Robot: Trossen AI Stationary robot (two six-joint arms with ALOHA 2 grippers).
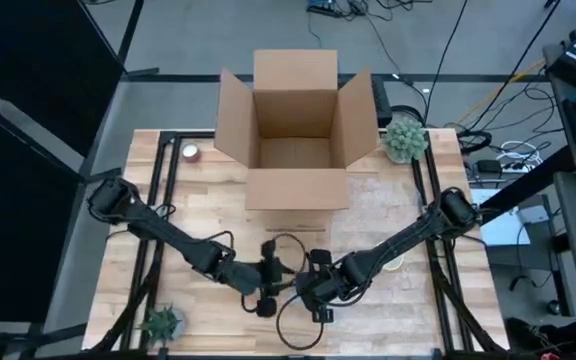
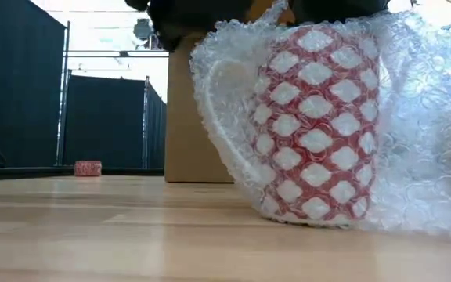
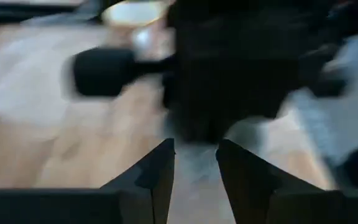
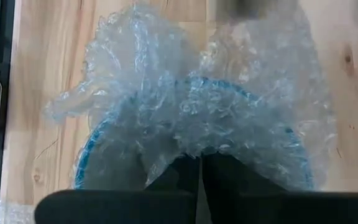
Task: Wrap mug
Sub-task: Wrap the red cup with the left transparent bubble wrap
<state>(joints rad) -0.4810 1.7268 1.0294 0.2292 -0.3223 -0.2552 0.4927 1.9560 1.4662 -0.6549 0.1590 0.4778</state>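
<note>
The wooden table (image 1: 388, 210) carries an open cardboard box (image 1: 296, 140) at its far middle. Everything else sits relative to that box. On the near side of it, well apart, stands the mug (image 2: 319, 125), red with white diamonds, upright and swathed in bubble wrap (image 4: 191, 118). The left gripper (image 1: 268, 272) and right gripper (image 1: 316, 285) meet there, near the table's front edge. The right gripper's fingers (image 4: 219, 171) are pinched nearly together on a fold of wrap. The left gripper's fingers (image 3: 160, 174) stand a narrow gap apart, gripping nothing I can see. A potted plant (image 1: 405, 138) sits just right of the box, a small red tin (image 1: 190, 152) to its left.
</note>
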